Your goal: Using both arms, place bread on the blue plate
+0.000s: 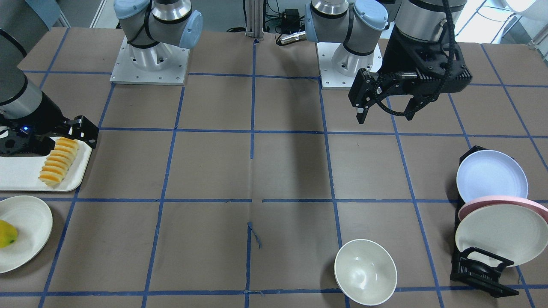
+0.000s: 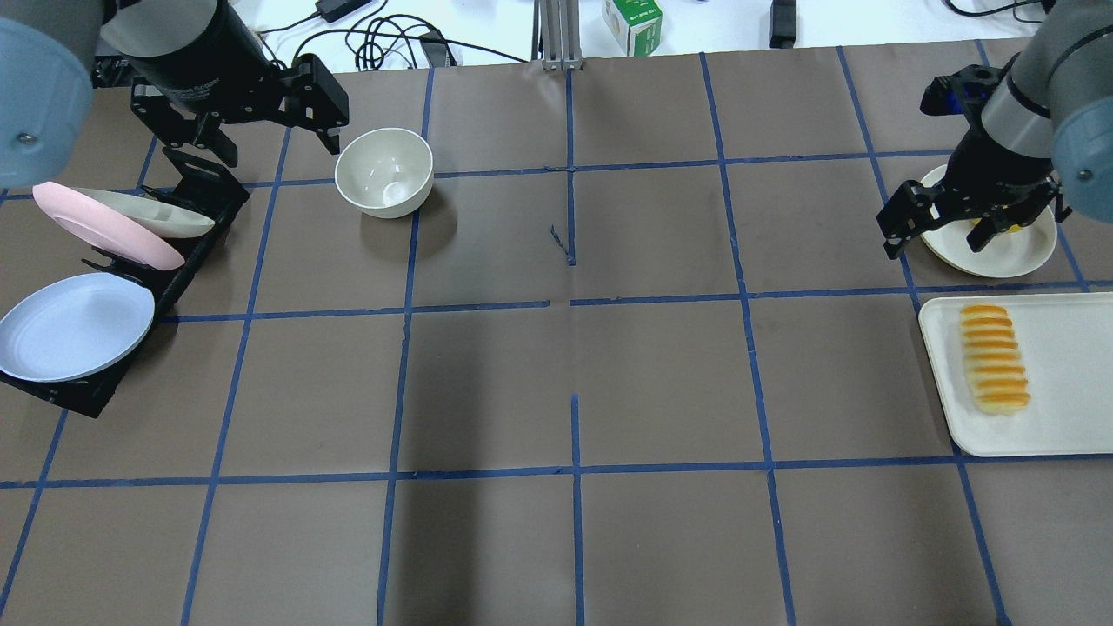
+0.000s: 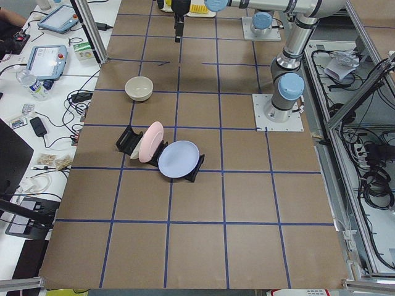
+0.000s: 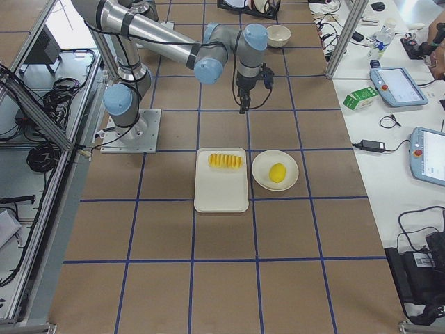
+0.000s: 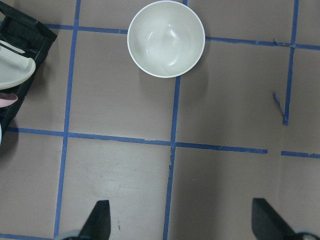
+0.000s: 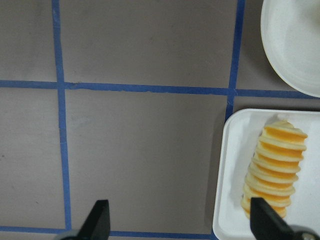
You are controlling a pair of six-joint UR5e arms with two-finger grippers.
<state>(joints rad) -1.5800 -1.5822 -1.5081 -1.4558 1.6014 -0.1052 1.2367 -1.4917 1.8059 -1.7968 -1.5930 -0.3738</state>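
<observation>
The bread (image 2: 994,358), a ridged orange-topped loaf, lies on a white tray (image 2: 1069,417) at the table's right end. It also shows in the front view (image 1: 59,161) and the right wrist view (image 6: 274,170). The blue plate (image 2: 69,339) leans in the front slot of a black rack (image 2: 196,187) at the left end, and shows in the front view (image 1: 491,176). My left gripper (image 2: 274,143) is open and empty, hovering right of the rack, on the near side of the bowl. My right gripper (image 2: 935,243) is open and empty, above bare table just left of the tray.
A cream bowl (image 2: 384,171) stands beyond the left gripper. The rack also holds a pink plate (image 2: 104,226) and a cream plate (image 2: 165,217). A cream plate (image 1: 25,231) with a yellow-green fruit (image 1: 6,233) sits beside the tray.
</observation>
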